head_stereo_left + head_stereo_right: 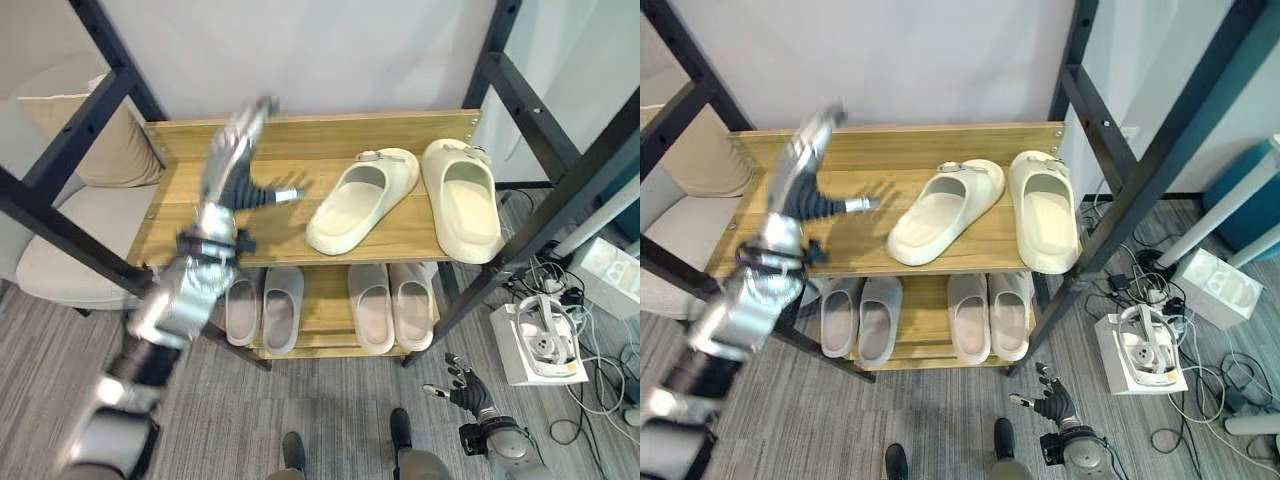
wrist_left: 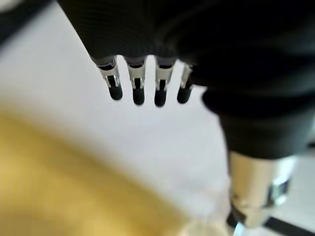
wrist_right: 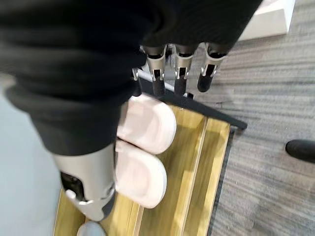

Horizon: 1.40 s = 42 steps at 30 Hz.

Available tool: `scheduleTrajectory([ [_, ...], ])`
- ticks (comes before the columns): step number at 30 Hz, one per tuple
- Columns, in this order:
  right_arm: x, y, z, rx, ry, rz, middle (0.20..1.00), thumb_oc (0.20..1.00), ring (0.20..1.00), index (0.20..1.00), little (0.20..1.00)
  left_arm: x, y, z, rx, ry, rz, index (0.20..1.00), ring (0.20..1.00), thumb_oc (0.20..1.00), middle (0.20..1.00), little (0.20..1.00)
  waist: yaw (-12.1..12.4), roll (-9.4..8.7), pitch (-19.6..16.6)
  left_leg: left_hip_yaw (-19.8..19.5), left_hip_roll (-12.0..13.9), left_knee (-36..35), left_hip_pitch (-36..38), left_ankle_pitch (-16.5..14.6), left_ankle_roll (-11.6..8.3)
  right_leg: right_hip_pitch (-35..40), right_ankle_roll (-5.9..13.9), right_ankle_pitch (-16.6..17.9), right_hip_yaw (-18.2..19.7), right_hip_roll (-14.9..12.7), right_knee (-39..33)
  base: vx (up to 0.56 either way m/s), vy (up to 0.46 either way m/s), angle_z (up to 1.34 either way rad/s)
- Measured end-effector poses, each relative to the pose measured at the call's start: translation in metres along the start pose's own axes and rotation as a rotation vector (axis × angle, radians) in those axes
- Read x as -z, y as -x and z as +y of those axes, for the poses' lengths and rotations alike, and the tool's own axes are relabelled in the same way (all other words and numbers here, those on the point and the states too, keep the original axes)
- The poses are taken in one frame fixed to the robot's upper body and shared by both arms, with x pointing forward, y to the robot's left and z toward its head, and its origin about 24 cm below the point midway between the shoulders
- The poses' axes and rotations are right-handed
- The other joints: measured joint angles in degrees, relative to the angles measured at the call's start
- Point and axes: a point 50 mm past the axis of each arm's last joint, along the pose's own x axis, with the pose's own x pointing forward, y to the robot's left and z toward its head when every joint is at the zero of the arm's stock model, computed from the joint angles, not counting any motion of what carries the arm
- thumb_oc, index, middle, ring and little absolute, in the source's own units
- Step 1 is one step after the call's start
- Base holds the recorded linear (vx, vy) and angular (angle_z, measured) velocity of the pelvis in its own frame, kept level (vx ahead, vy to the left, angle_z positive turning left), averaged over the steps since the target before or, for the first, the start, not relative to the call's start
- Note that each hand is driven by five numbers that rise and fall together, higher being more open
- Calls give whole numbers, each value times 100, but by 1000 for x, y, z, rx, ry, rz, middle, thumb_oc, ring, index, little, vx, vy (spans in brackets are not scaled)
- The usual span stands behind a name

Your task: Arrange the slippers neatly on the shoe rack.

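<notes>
From the head cameras I see my left hand (image 1: 240,150) raised over the left part of the top board of the two-tier wooden shoe rack (image 1: 300,135), fingers straight and thumb stuck out sideways, holding nothing. To that hand's right, well apart from it, lie the two cream foam slippers: the nearer cream slipper (image 1: 360,200) sits skewed, its heel swung toward the rack's front edge, and the farther cream slipper (image 1: 462,200) lies beside it, pointing roughly front to back. On the lower shelf, below the hand, I see a pair of pale grey slippers (image 1: 264,305), with a pair of pale pink slippers (image 1: 391,305) to their right. The left wrist camera adds only the straight fingertips (image 2: 138,93) against the pale wall, with blurred wood at lower left. My right hand (image 1: 466,388) hangs low near the grey carpet floor (image 1: 340,410), off the rack's front right corner, fingers spread loosely and empty. Its wrist camera gives me what the head cannot: the pink pair (image 3: 145,152) close, side by side on the lower board.
</notes>
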Motion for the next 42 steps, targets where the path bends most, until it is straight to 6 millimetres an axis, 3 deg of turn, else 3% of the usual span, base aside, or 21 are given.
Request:
scheduleTrajectory([
  [1, -2, -2, 1, -2, 1, -5, 1000, 1000, 1000, 1000, 1000, 14, 21, -13, 12, 220, 108, 1000, 1000, 1000, 1000, 1000, 25, -5, 1, -9, -14, 0, 2, 1, 1, 5, 0, 0, 13, -14, -4, -21, 12, 5],
  [2, -1, -1, 0, 2, 3, 7, 1000, 1000, 1000, 1000, 1000, 11, 24, -15, 17, 316, 110, 1000, 1000, 1000, 1000, 1000, 61, -8, -1, -35, -15, -1, 9, 2, 1, 25, 0, 0, 10, -14, -11, -19, 12, 7],
  [5, -1, -2, -3, 9, 13, 10, 1000, 1000, 1000, 1000, 1000, 12, 25, -16, 52, 536, 147, 1000, 1000, 1000, 1000, 1000, 91, 33, -28, -48, -13, -38, 19, -38, 67, 39, 79, -73, 19, -14, -32, -6, 5, 1],
  [7, 8, 3, -5, -2, 25, 55, 1000, 1000, 1000, 1000, 1000, 11, 26, -24, 175, 679, 181, 1000, 1000, 1000, 1000, 1000, 92, 152, -145, -42, -14, -39, 23, -36, 67, 35, 82, -66, 27, -16, -33, 0, 0, 0],
  [11, 10, 3, -5, -24, 55, 64, 1000, 1000, 1000, 1000, 1000, -4, 17, -41, 305, 794, 191, 1000, 1000, 1000, 1000, 1000, 82, 184, -164, -10, -14, -38, 13, -29, 66, -1, 81, -60, 40, -13, -32, 2, -3, -4],
  [15, 11, 4, -2, -38, 62, 69, 1000, 1000, 1000, 1000, 1000, -11, 12, -48, 330, 845, 190, 1000, 1000, 1000, 1000, 1000, -33, 185, -164, 31, -12, -36, 13, -27, 55, -21, 80, -53, 56, -10, -32, 1, -6, -5],
  [25, 6, 0, -1, -44, 77, 63, 1000, 1000, 1000, 1000, 1000, -36, -13, -86, 378, 917, 185, 1000, 1000, 1000, 1000, 1000, -184, 187, -163, 96, -8, -1, 19, -1, 10, -46, 81, -56, 87, -7, -32, 0, -3, -2],
  [39, 1, -3, 6, -66, 92, 48, 1000, 1000, 1000, 1000, 1000, -35, -23, -85, 311, 941, 216, 1000, 1000, 1000, 1000, 1000, -177, 187, -162, 95, -9, -2, 19, -3, 12, -37, 82, -58, 79, -10, -32, 0, 0, 0],
  [42, -2, -5, 5, -63, 92, 35, 1000, 1000, 1000, 1000, 1000, -22, -31, -76, 220, 891, 244, 1000, 1000, 1000, 1000, 1000, -202, 188, -162, 92, -5, -1, 29, -3, 13, -26, 84, -60, 75, -7, -32, 0, 0, 0],
])
